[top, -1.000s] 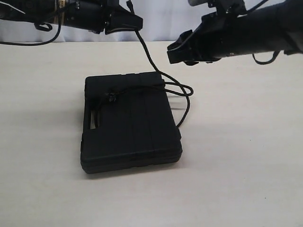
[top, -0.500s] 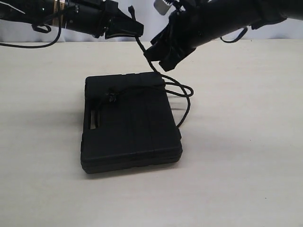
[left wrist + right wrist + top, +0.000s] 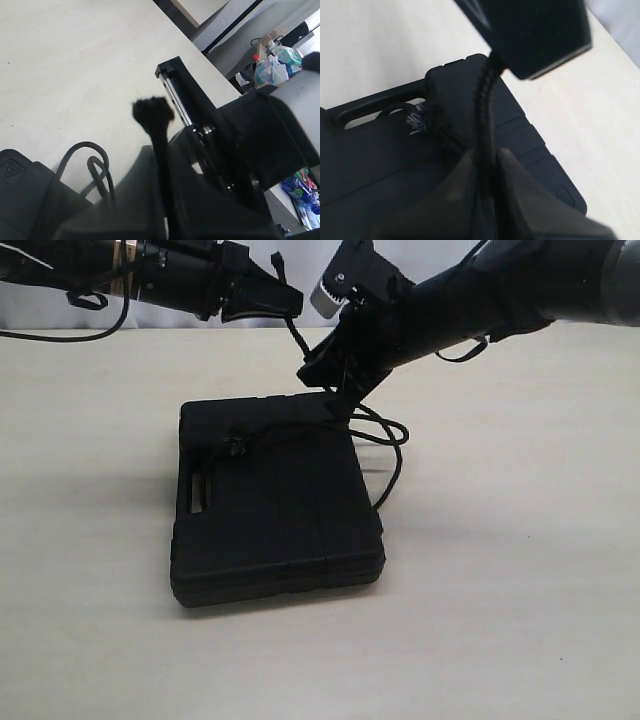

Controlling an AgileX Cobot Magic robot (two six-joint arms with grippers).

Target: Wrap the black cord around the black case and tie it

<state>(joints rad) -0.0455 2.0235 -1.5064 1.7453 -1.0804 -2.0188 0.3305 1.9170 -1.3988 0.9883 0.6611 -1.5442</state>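
the left gripper (image 3: 286,302) is closed on the black cord (image 3: 484,105) just below its knob end (image 3: 152,111), which pokes out past the fingers. it holds that end raised above the far edge of the case, probably so the span hangs free in the air where the other arm can get at it.

the right gripper (image 3: 328,375) reaches across the middle to a lower point on the same span. its two fingers sit close on either side of the cord with barely a gap. i cannot tell whether they are actually pinching it. taking a second hold here looks like the setup for forming the tie.

from there the cord drops to the black case (image 3: 280,510), which lies flat on the table (image 3: 520,540) near the centre. one pass crosses the far part of the lid, with the frayed knot (image 3: 417,121) resting on the lid just beside the handle slot (image 3: 195,492). a slack loop (image 3: 395,435) spills off the right side onto the table, so the wrap looks loose and the tie not yet made.

the case is shut, so its contents are hidden. a cord strand shows inside the slot.
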